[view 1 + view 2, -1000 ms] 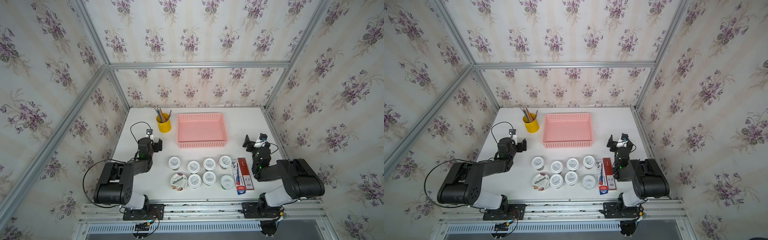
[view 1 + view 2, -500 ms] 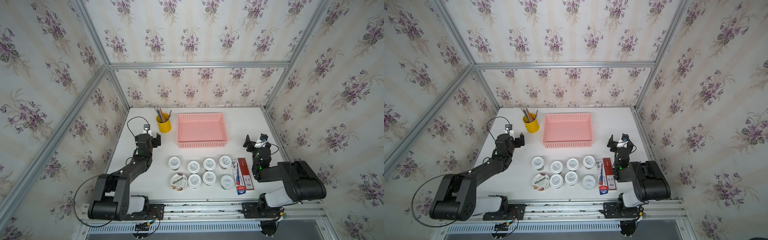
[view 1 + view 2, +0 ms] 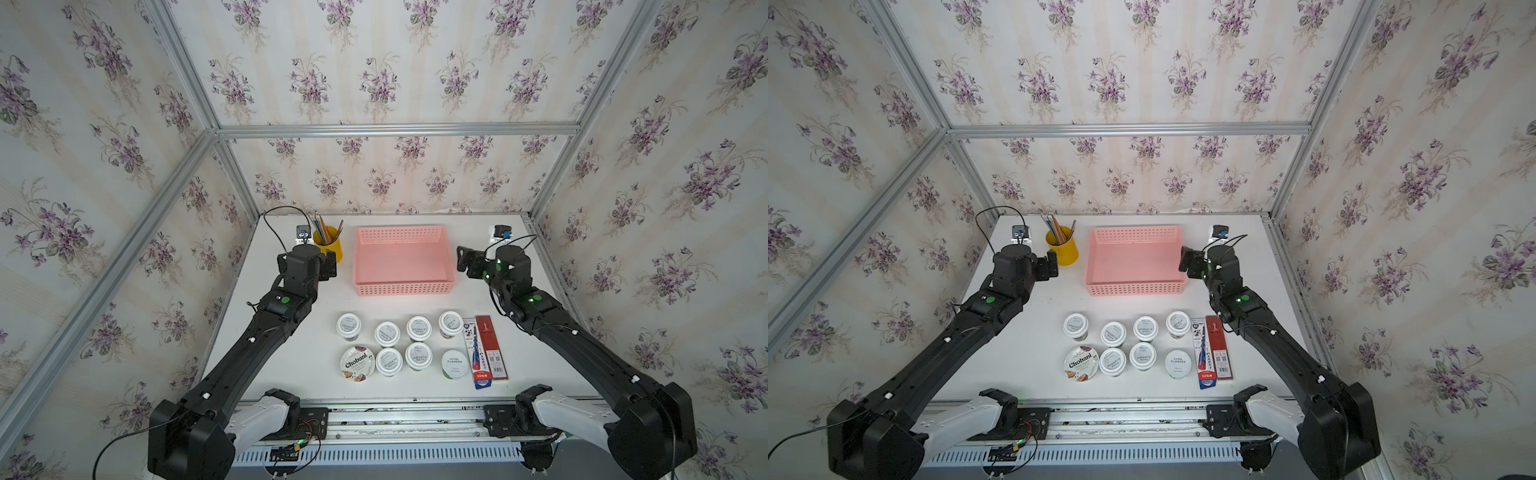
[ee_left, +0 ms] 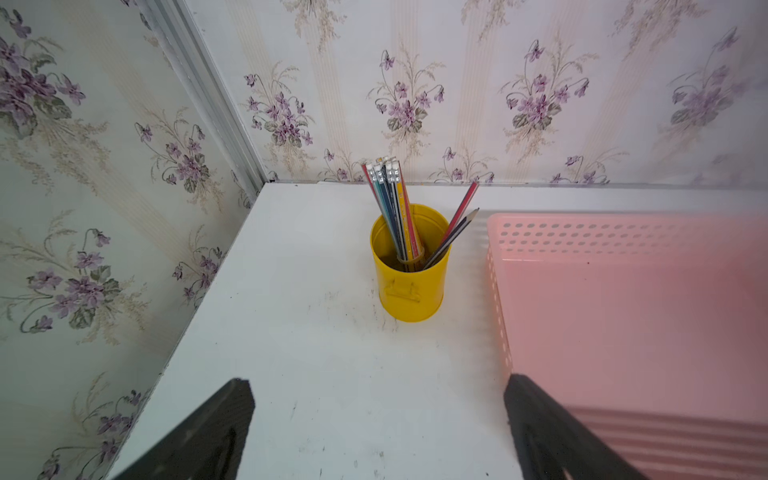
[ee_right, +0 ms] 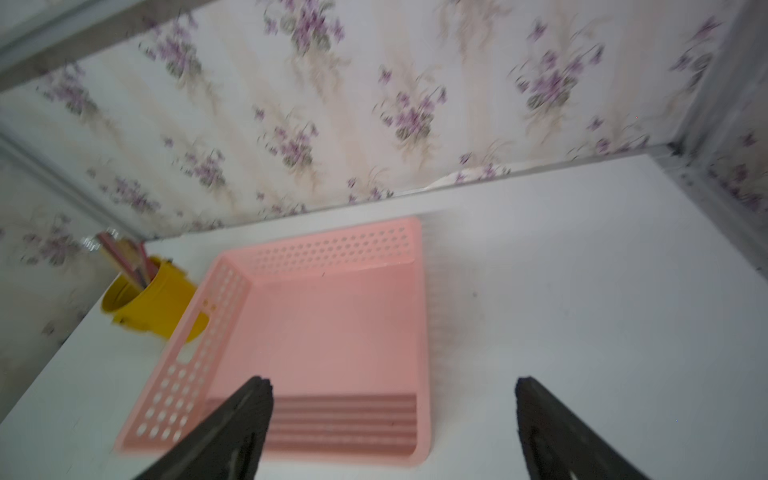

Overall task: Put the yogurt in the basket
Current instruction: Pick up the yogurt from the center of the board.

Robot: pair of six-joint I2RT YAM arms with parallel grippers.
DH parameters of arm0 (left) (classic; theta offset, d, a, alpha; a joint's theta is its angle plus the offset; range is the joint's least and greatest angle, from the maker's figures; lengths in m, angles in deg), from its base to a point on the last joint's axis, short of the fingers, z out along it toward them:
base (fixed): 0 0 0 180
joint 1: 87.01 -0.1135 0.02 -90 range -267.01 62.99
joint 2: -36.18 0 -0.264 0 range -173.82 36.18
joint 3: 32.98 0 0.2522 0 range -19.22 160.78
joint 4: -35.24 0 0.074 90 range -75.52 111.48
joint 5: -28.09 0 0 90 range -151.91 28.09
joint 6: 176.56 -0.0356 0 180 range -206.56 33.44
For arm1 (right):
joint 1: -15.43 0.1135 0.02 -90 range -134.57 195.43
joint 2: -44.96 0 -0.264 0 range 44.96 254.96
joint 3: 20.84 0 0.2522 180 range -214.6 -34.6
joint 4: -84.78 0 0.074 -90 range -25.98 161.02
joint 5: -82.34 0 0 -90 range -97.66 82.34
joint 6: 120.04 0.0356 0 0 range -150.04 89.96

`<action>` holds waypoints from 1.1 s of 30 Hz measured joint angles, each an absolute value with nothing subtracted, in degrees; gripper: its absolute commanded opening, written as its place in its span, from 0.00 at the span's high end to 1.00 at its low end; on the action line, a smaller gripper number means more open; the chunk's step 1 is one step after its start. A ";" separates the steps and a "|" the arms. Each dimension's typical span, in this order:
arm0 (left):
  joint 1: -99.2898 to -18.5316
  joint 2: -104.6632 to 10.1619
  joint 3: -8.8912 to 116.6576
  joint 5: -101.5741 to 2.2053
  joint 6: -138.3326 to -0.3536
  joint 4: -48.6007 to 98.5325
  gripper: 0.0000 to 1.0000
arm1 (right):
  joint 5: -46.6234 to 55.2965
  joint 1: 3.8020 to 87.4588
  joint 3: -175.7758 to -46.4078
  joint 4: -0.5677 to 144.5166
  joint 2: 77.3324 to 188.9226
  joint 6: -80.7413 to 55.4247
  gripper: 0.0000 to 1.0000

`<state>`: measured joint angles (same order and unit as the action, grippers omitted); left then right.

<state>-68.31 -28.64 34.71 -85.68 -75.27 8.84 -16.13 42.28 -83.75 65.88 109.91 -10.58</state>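
A: Yogurt cups [image 3: 387, 333]: were any in the pink basket [image 3: 402, 287]?
B: None. All eight stood on the table [image 3: 316, 316] before it. Left gripper [image 4: 378, 384] and right gripper [image 5: 392, 384] gaped apart, empty.

The basket [image 3: 403, 287] is pink, its walls patterned with rows of small holes. Six yogurt cups [image 3: 387, 333] have white lids with grey print. The Chobani cup [image 3: 358, 363] is white with black letters and a dark purplish picture. The last cup [image 3: 454, 363] seems pale green on top, but it is small to judge. The pencil cup [image 3: 1062, 250] is yellow. The red packet [image 3: 490, 348] is dark red, the blue packet [image 3: 475, 357] blue and white. The bench [image 3: 415, 395] is white, the wallpaper [image 3: 374, 62] cream with purple flowers.
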 measured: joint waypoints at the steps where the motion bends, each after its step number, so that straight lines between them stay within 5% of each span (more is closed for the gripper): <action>1: -67.70 -29.47 37.09 -86.78 -74.29 5.32 0.01 | -15.17 44.47 -84.60 62.03 109.87 -10.34 0.03; 13: -64.01 -39.06 55.02 -99.17 -64.48 -25.19 0.01 | -9.68 53.75 -83.00 33.07 108.40 -3.61 0.04; 33: -64.01 -39.33 58.03 -91.21 -64.32 -31.73 0.01 | -10.41 55.18 -83.05 30.88 116.97 -3.06 0.16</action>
<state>-64.01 -39.33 58.03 -91.21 -64.32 -31.73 -10.41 55.18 -83.05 30.88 116.97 -3.06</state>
